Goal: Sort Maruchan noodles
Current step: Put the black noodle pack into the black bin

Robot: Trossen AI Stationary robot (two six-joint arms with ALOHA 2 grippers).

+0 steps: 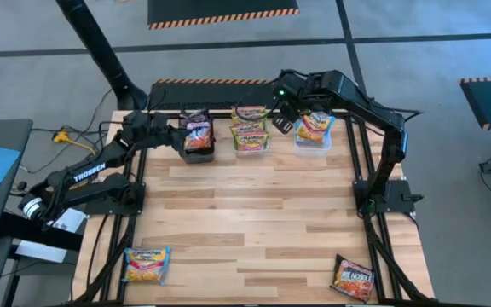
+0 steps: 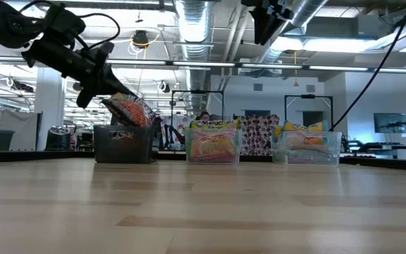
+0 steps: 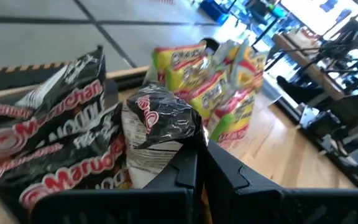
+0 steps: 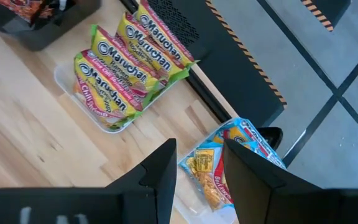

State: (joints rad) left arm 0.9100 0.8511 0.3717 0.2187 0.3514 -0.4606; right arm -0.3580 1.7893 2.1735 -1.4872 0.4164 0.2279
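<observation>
Near edge of the wooden table [image 1: 262, 213], well clear of both sets of fingers: one orange-yellow packet [image 1: 147, 264] at the left corner and one dark packet [image 1: 353, 278] at the right corner, both lying flat and unsorted. Far edge, three tubs in a row. Left gripper [image 1: 182, 135]: fingers pressed together on the crinkled end of a dark Maruchan packet [image 3: 160, 121], which hangs tilted just over the black tub [image 2: 123, 144]; more dark packets [image 3: 48, 149] are stacked directly beside the fingers. Right gripper [image 1: 281, 124]: fingers apart, holding nothing, raised between the middle tub [image 2: 213, 149] of yellow-green packets [image 4: 126, 62] and the clear tub [image 1: 312, 145], with a light-blue packet [image 4: 229, 162] lying just beyond the fingertips. Handling, as judged: the packets look light, with thin, slick film wrapping a brittle noodle block; the wrap creases and may slip under a pinch, while the block could crack under a hard squeeze. The best hold appears to be the sealed end seam or across the short edge, as the left fingers have it, not the flat face.
</observation>
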